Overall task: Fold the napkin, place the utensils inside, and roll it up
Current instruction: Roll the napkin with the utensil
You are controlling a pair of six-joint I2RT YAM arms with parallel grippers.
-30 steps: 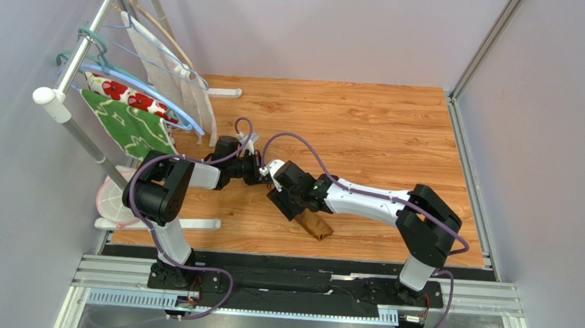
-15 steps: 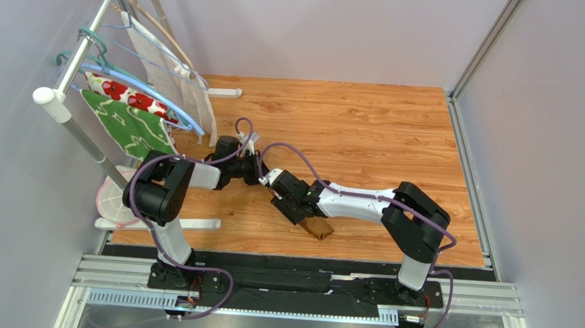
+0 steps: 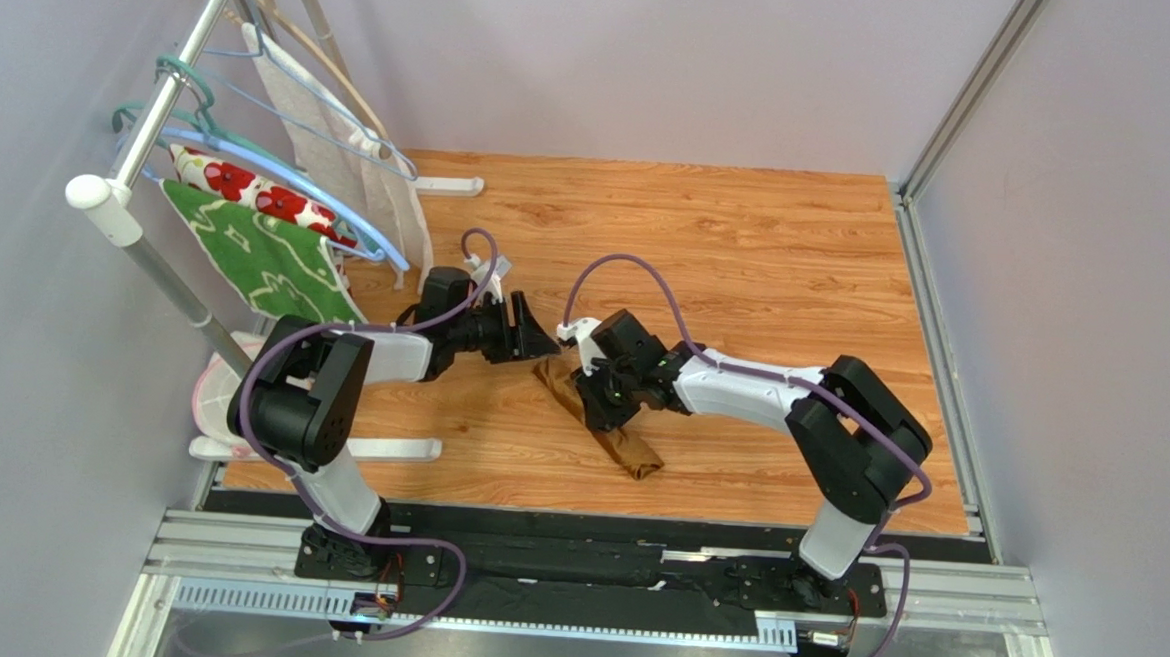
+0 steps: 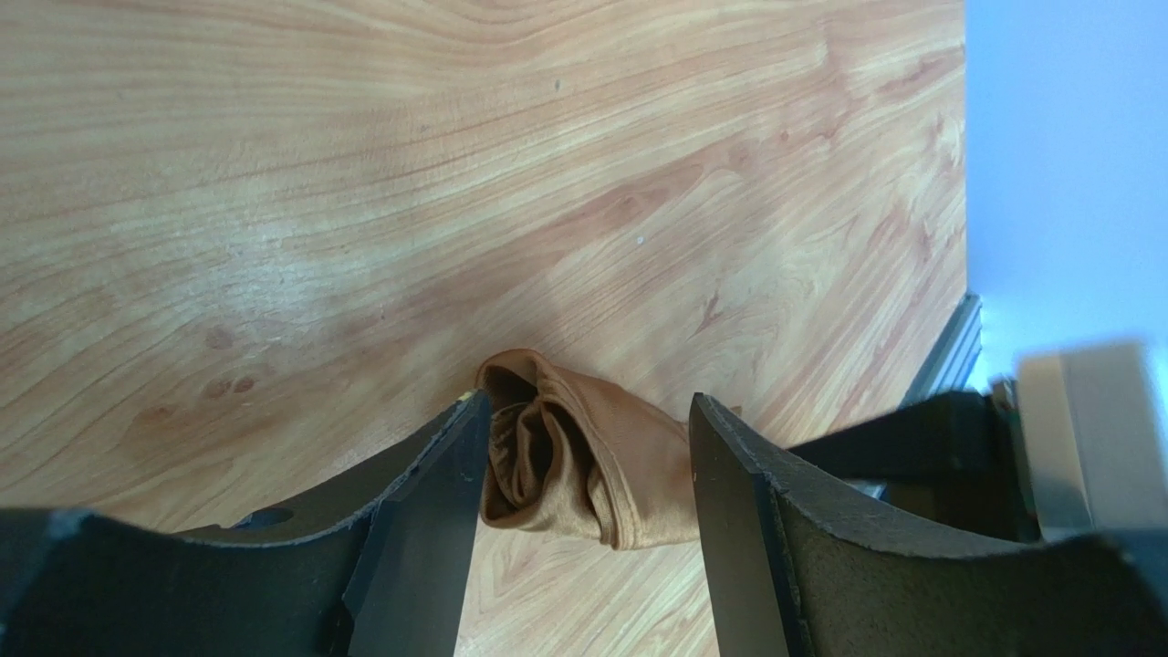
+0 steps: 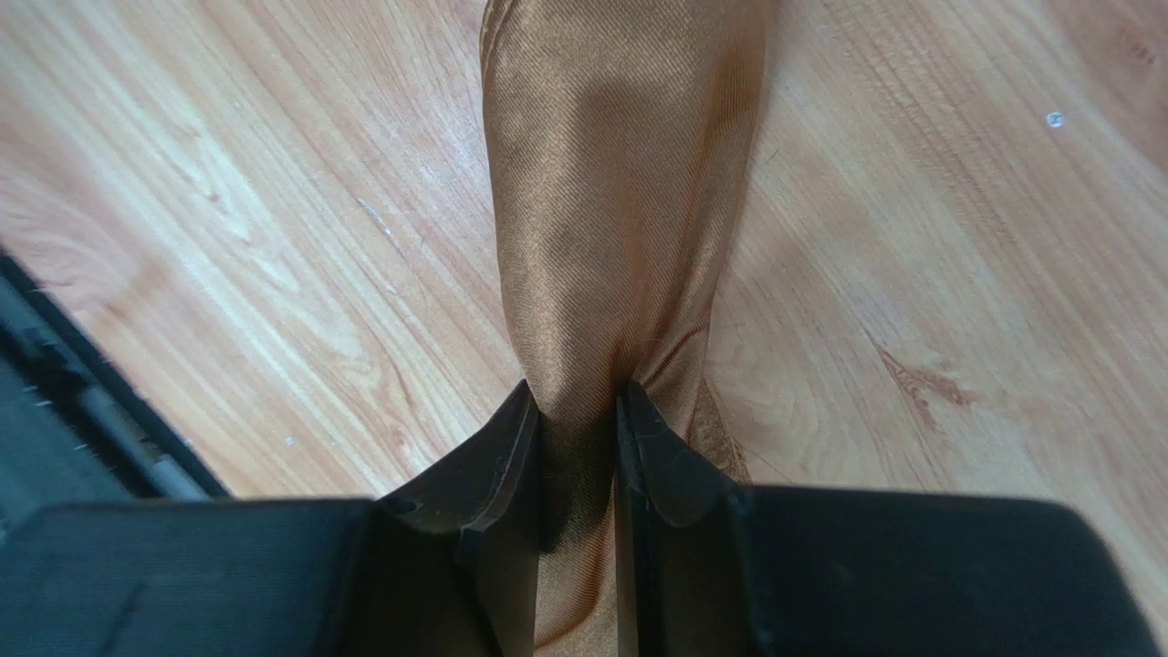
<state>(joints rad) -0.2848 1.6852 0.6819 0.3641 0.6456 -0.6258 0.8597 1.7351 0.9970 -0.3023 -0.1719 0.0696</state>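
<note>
While in right claw (image 5: 575, 408), sheeny rolled napkin (image 5: 610, 178)

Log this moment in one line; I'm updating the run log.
napkin: rolled bundle lying on table | right hand: shut on napkin | left hand: open around the roll's end

napkin (image 3: 629, 448): one
arms: two, left arm (image 3: 394, 353) and right arm (image 3: 746, 387)
hands: two, left hand (image 3: 540, 334) and right hand (image 3: 597, 400)
patterned cloths: two, green cloth (image 3: 259, 259) and red-flowered cloth (image 3: 247, 185)
rack (image 3: 133, 137): one
surface (image 3: 731, 246): one
</note>
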